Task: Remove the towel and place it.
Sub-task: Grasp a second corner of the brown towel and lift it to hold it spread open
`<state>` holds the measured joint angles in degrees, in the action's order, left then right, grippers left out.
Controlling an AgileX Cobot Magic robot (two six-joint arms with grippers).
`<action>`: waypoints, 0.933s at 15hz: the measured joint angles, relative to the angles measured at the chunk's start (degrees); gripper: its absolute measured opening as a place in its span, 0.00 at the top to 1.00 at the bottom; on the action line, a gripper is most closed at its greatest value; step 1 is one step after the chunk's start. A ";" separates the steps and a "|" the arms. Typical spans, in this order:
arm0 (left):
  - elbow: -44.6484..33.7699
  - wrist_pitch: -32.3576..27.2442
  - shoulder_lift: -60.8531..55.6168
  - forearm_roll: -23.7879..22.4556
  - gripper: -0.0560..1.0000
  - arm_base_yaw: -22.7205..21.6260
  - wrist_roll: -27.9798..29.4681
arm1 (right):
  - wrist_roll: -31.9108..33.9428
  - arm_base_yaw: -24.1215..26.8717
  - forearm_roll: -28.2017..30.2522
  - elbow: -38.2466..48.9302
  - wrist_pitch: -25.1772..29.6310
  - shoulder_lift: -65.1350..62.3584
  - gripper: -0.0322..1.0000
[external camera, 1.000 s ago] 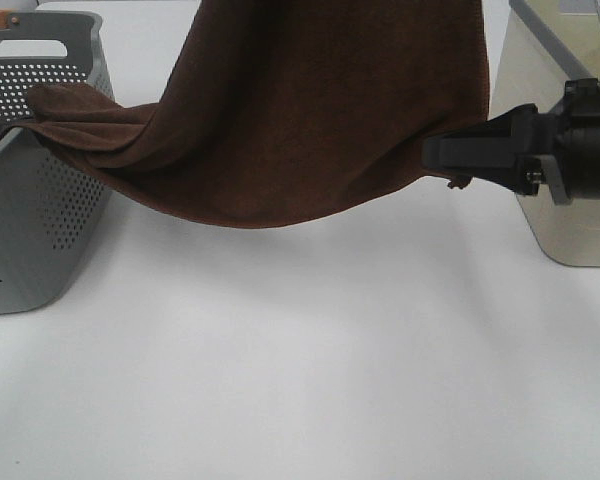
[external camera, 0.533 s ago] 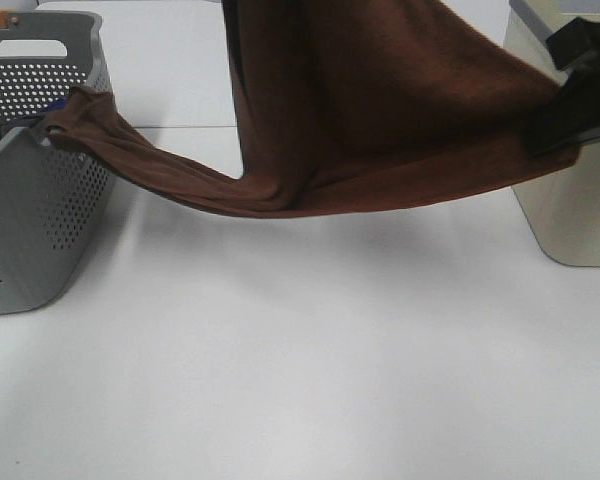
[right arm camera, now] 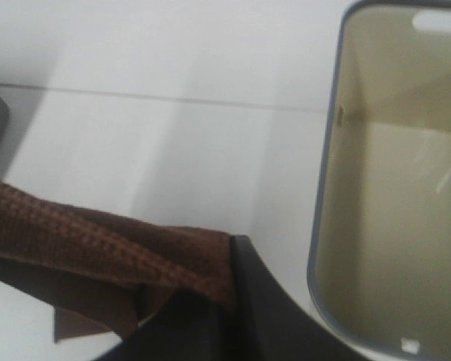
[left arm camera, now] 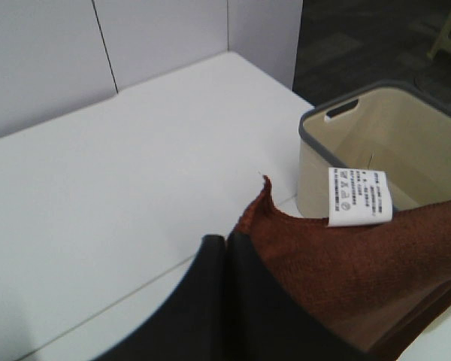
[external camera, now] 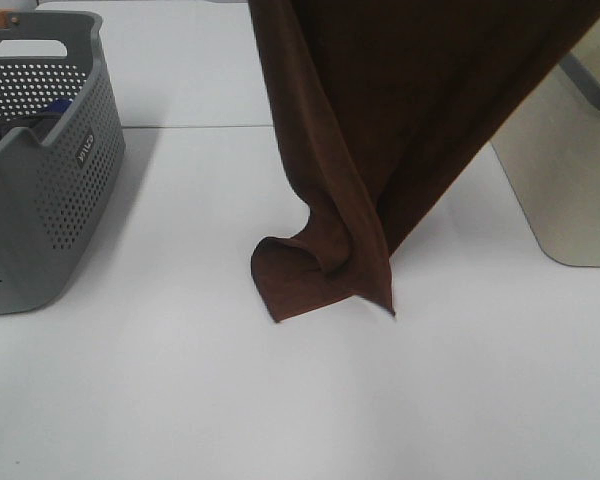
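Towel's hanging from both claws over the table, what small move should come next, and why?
Probably lift both arms a little. The towel is out of the grey basket, pinched by the left claw and right claw, but its lowest corner lies folded on the table; clearing it first should ease carrying toward the beige bin.

Hanging towel point(external camera: 400, 120) blocks the gap between basket point(external camera: 72, 195) and bin point(external camera: 565, 205).

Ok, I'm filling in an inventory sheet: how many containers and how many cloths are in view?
Containers: 2 (grey basket, beige bin)
Cloths: 2 (brown towel, dark blue cloth inside the basket)
Total: 4
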<state>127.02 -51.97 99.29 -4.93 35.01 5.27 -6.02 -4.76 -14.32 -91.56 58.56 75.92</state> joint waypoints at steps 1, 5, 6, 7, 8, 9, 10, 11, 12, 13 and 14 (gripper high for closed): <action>0.00 0.57 -2.23 -0.34 0.95 0.00 0.00 | -1.15 0.00 -2.18 -2.69 0.00 -0.23 0.97; 0.11 0.40 -9.85 -0.80 0.95 0.00 0.23 | -6.19 0.00 -12.26 -8.54 0.00 -2.86 0.97; 0.17 0.23 -10.71 -1.49 0.95 0.00 0.23 | -6.99 0.00 -13.41 -8.65 0.00 -3.55 0.97; 0.23 -0.52 -10.83 -2.69 0.95 0.00 0.23 | -7.39 0.00 -13.75 -8.65 0.00 -3.78 0.97; 0.00 -0.97 -10.49 -4.07 0.95 0.00 0.52 | -7.45 0.00 -13.58 -8.65 0.00 -3.67 0.97; -0.69 -1.20 -9.57 -6.02 0.95 0.00 1.32 | -7.45 0.00 -13.18 -8.65 0.00 -2.86 0.97; -2.29 -1.26 -7.39 -10.20 0.95 -0.23 3.27 | -7.51 0.00 -11.97 -8.65 -0.06 -0.80 0.97; -2.29 -1.26 -7.39 -10.20 0.95 -0.23 3.27 | -7.51 0.00 -11.97 -8.65 -0.06 -0.80 0.97; -2.81 -1.15 -5.21 -12.32 0.95 -1.15 4.98 | -7.51 0.00 -11.00 -8.65 -0.57 1.38 0.97; -3.04 1.60 0.69 -13.12 0.95 -4.76 6.93 | -7.51 -0.06 -10.14 -8.65 -4.18 6.19 0.97; -3.04 4.47 4.30 -13.06 0.95 -6.99 7.51 | -7.51 -0.17 -10.20 -8.65 -7.45 9.22 0.97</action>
<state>123.99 -47.50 103.59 -17.99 28.02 12.78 -13.52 -4.93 -24.52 -100.21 51.11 85.14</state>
